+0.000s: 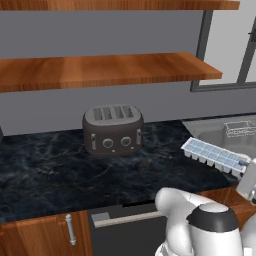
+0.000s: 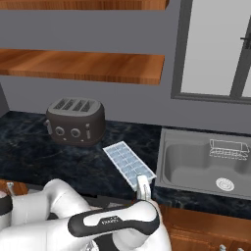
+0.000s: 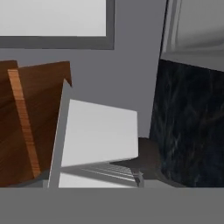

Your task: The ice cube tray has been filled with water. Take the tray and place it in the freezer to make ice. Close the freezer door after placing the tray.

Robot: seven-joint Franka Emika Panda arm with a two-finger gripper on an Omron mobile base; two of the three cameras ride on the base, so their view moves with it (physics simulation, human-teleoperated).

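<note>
Right base view showed the ice cube tray (image 2: 128, 163) at lower centre of the frame, lifted clear of the dark marble tabletop (image 2: 34, 157) and tilted, its near end clamped in the pincer (image 2: 143, 185), which was clenched on that short end. In the left base view the tray (image 1: 212, 154) sat at the right edge, slanting down toward the arm, with the toaster (image 1: 113, 129) at centre and the sink (image 1: 220, 131) behind it.

The step in hand looked like carrying the tray off toward the freezer. Done well, that would mean levelling the tray first, since it was gripped by one end and held water that could spill; moving slowly, keeping the long free end away from the toaster and the shelves (image 1: 100, 70), and swinging wide before turning.

Counted: one tray with two rows of compartments, one four-slot toaster, one sink holding one wire rack (image 2: 227, 148), two wooden shelves, one window (image 2: 211, 49).
</note>
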